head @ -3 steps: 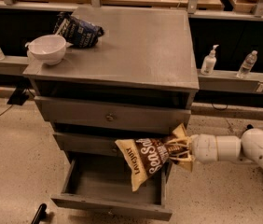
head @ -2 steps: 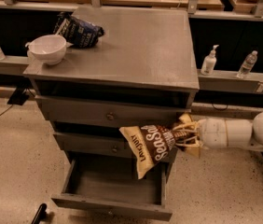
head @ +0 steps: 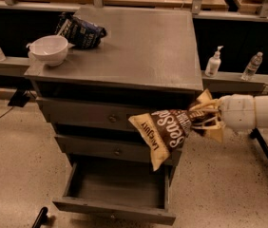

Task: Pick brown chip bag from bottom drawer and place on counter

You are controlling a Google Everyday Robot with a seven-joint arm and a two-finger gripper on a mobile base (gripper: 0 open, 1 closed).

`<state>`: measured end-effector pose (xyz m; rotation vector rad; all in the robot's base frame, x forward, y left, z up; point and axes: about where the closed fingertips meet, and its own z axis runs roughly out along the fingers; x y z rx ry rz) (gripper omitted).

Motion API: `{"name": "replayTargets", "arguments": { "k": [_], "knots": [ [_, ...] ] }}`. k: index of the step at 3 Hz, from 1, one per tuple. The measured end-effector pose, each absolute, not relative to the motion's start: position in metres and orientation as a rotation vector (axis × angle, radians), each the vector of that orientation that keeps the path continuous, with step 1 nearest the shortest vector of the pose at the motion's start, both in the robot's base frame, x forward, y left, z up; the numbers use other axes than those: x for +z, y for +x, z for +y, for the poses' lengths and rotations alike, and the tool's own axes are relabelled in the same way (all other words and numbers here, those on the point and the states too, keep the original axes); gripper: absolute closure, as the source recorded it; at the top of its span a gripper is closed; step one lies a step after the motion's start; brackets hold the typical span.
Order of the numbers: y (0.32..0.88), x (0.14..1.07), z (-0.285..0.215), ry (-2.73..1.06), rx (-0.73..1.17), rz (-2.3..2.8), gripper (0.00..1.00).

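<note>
The brown chip bag, dark brown with tan ends and white lettering, hangs in the air in front of the cabinet's right side, level with the top drawer. My gripper comes in from the right on a white arm and is shut on the bag's right end. The bottom drawer is pulled open below and looks empty inside. The counter, the grey metal cabinet top, lies above and left of the bag.
A white bowl and a dark blue chip bag sit on the counter's left rear part. Two closed drawers with round knobs are above the open one. Bottles stand on a shelf to the right.
The gripper has lifted the brown chip bag upward and slightly right, from the level of the middle drawer to just below the counter's edge.
</note>
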<state>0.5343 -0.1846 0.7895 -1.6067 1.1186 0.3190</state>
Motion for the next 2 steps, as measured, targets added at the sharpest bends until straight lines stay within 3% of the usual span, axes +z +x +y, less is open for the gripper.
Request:
{"name": "replayTargets", "arguments": {
  "k": [2],
  "knots": [
    [0.569, 0.884, -0.216, -1.430, 0.139, 1.389, 1.00]
  ]
}}
